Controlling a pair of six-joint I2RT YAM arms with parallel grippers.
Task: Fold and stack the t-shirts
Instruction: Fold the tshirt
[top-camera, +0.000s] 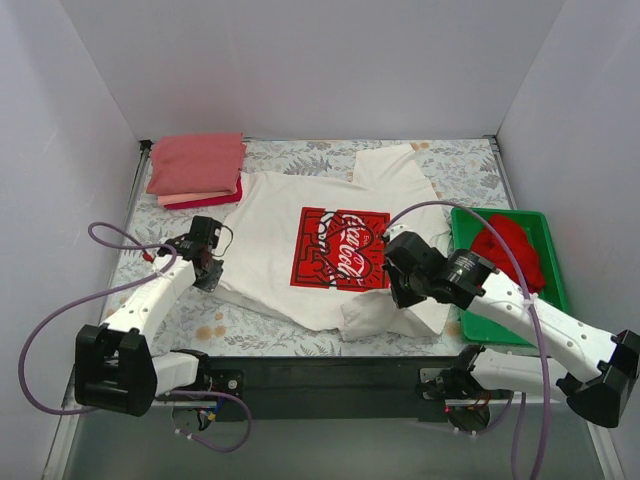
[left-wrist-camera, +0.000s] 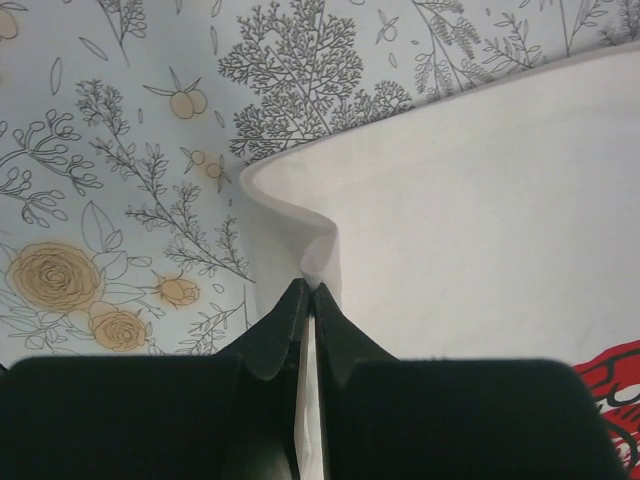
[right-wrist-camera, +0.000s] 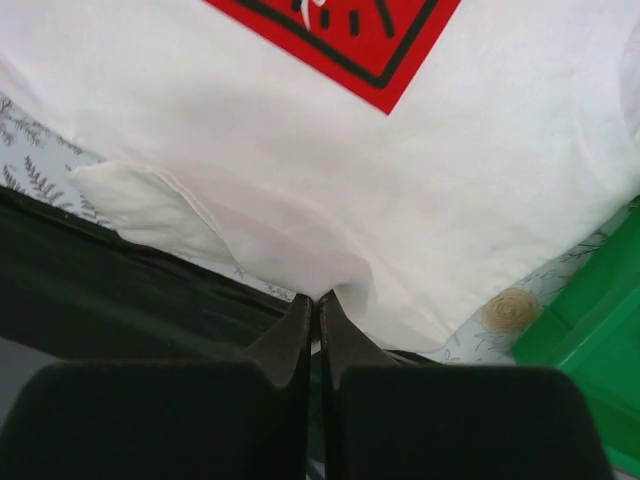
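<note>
The white t-shirt (top-camera: 300, 290) with the red Coca-Cola print (top-camera: 340, 248) lies spread across the floral cover. My left gripper (top-camera: 210, 265) is shut on its left edge; the wrist view shows white cloth (left-wrist-camera: 480, 230) pinched between the fingertips (left-wrist-camera: 290, 310). My right gripper (top-camera: 400, 290) is shut on the shirt's near right part, and its wrist view shows the fabric (right-wrist-camera: 330, 200) puckered at the fingertips (right-wrist-camera: 335, 315). A plain red t-shirt (top-camera: 512, 248) lies crumpled in the green tray (top-camera: 553, 290). Folded pink, salmon and crimson shirts (top-camera: 196, 168) are stacked at the back left.
White walls enclose the table on three sides. A black bar (top-camera: 330, 375) runs along the near edge between the arm bases. The green tray's corner (right-wrist-camera: 590, 330) is close to the right gripper. Purple cables (top-camera: 60, 320) loop off both arms.
</note>
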